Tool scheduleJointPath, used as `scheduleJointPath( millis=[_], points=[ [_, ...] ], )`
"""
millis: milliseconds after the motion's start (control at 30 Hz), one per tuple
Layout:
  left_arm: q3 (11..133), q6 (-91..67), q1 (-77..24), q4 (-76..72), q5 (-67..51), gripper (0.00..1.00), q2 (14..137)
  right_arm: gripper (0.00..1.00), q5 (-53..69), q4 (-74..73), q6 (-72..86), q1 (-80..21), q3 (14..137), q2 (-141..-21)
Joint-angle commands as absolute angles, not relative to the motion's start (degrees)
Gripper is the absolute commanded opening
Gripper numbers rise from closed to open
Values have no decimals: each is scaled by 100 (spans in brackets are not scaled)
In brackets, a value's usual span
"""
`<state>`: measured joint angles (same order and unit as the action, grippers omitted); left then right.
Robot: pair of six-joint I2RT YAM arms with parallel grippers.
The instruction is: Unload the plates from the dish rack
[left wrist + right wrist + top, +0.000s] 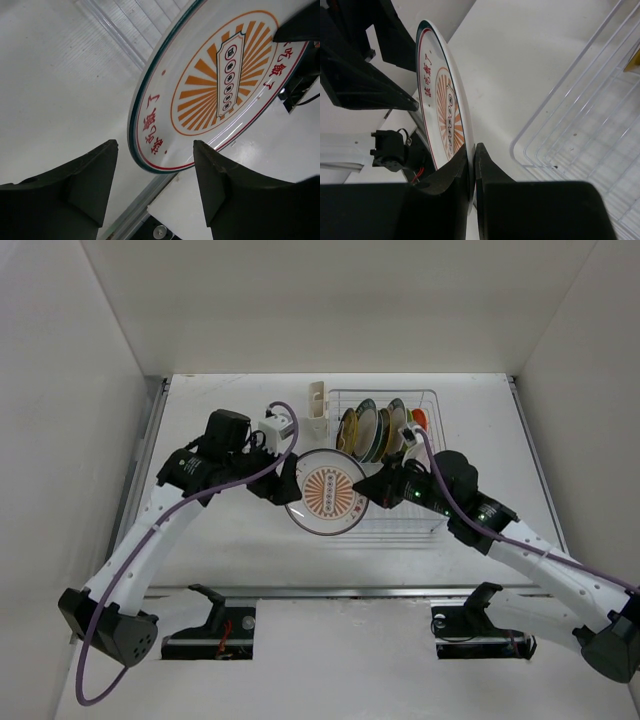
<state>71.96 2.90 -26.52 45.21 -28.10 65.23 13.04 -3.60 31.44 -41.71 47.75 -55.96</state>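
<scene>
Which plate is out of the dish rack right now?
The white sunburst plate with the teal rim, pinched at its edge by the right gripper; the other plates stand upright in the dish rack.

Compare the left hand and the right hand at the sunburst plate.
The right hand is shut, pinching the sunburst plate by its rim; the left hand is open, straddling the opposite rim. The right hand reaches from the dish rack side, the left from the other. Both are black, two-fingered.
</scene>
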Motion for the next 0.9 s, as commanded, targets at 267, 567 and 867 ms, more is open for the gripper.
scheduleJointPath(
  millis=[267, 567, 867],
  points=[
    [7216, 281, -2514, 4350, -3410, 0, 6583, 0, 1538, 633, 3261, -4228, 4658, -5519],
    [7102, 404, -2514, 4403, -3410, 0, 6530, 0, 1424, 738, 3261, -4280, 4605, -5687],
    [7295, 71, -2514, 4535, -3560, 0, 6583, 47, 738, 176, 3209, -4280, 5150, -6529]
  ],
)
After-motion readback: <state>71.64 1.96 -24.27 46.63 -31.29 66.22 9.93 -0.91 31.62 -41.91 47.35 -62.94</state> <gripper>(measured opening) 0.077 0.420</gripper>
